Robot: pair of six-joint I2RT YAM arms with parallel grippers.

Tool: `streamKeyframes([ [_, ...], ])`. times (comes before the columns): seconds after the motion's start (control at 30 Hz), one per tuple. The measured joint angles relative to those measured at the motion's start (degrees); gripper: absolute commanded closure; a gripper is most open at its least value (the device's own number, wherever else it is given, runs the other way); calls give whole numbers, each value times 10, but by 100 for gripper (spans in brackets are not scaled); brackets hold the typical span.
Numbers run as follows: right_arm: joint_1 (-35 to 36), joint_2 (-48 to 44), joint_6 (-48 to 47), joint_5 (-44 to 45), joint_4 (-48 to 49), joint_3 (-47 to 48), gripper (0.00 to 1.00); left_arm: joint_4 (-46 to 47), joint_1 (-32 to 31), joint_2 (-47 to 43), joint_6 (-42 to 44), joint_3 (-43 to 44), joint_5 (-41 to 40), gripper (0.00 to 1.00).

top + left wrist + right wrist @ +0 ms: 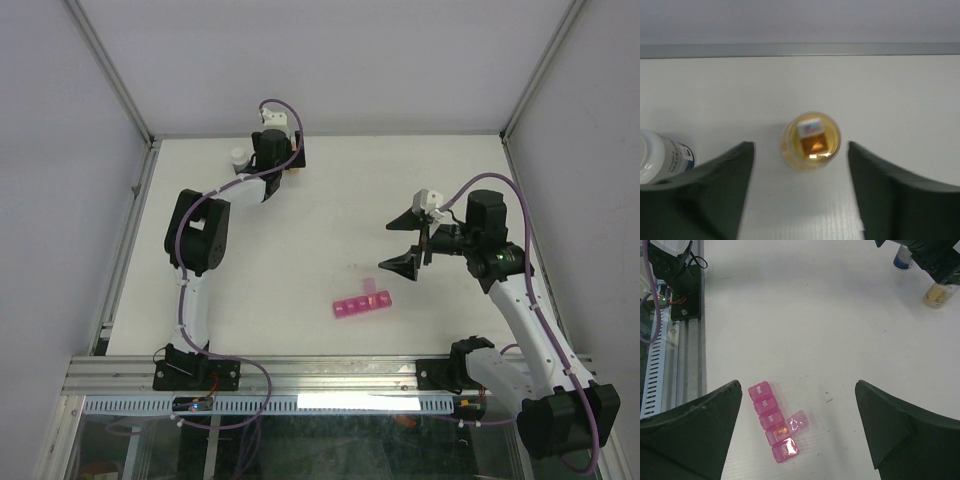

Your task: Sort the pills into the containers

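**Pill sorting judged barely begun; nothing is held by either tool.**

At the far left of the bench (300,220), a white-capped bottle (660,157) is seen near an amber vial (810,141). The vial stands upright between the parted jaws of the left tool (799,150) with a gap on each side, so nothing is gripped. In the middle, towards the front edge, the pink containers (362,304) lie flat as one strip. One lid (797,422) is raised, and what looks like an orange pill (780,431) is seen in that compartment. The other lids are shut, and their contents cannot be told. To the right, the right tool (799,386) is held fully spread and empty above the bench. Most of the sorting is judged to remain, and nothing is seen blocking the strip.
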Motion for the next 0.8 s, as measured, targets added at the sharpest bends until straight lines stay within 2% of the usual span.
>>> streamKeyframes([
  [0.17,0,8,0,1,0,0,1,-16,0,-17,-4,-6,6,1],
  [0.3,0,19,-4,1,-1,0,1,-20,0,-106,-14,-77,44,1],
  [0.43,0,20,-6,-7,11,-15,1,46,0,-271,-26,-227,143,1],
  [0.6,-1,44,-18,-21,-3,-23,1,239,-12,-458,-22,-458,334,4],
  [0.67,-1,67,-43,-19,-44,-11,3,293,-43,-498,3,-534,387,3],
  [0.8,-2,131,-78,-2,-101,30,10,326,-181,-549,100,-652,446,3],
])
